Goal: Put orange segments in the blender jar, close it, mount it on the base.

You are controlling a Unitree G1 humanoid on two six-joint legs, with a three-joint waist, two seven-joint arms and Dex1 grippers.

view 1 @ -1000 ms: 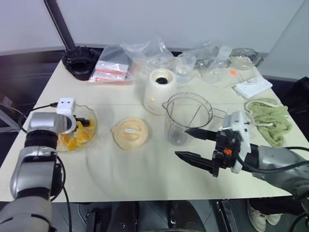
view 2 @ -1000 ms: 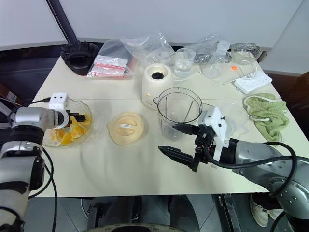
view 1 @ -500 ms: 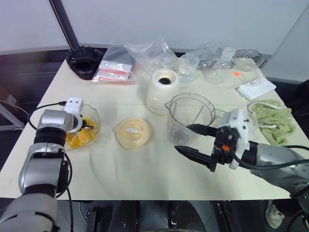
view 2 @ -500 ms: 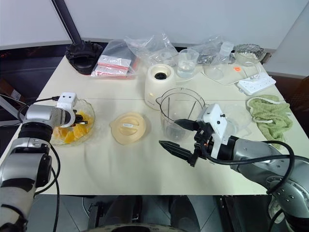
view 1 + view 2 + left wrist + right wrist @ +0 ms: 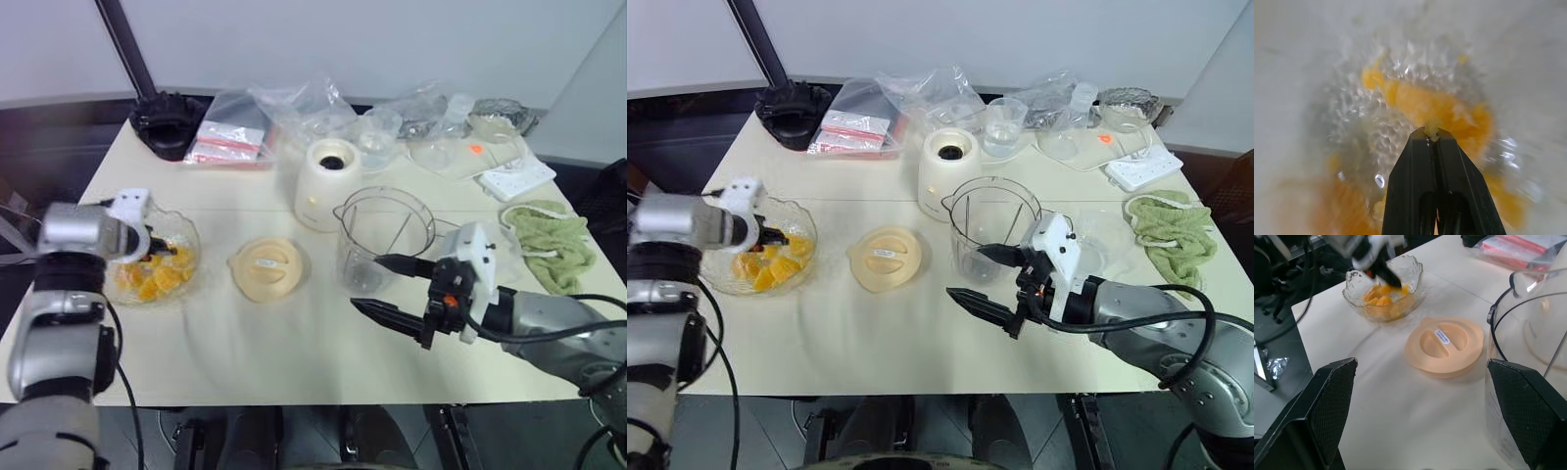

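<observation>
segments lie heaped in a scalloped glass bowl at the left of the tabletop. left gripper hangs over that bowl, its fingers pressed together with a tiny pale scrap of fruit pinched at the tips; whether a whole segment is caught cannot be told. jar stands upright near the middle, open on top, just in front of the base, which sits uncovered with its dark socket up. lid lies flat between bowl and jar, apart from both. right gripper hovers level beside the jar's near side, fingers spread wide, holding nothing. plastic bags and cups crowd the far edge, a green cloth lies at the right.
</observation>
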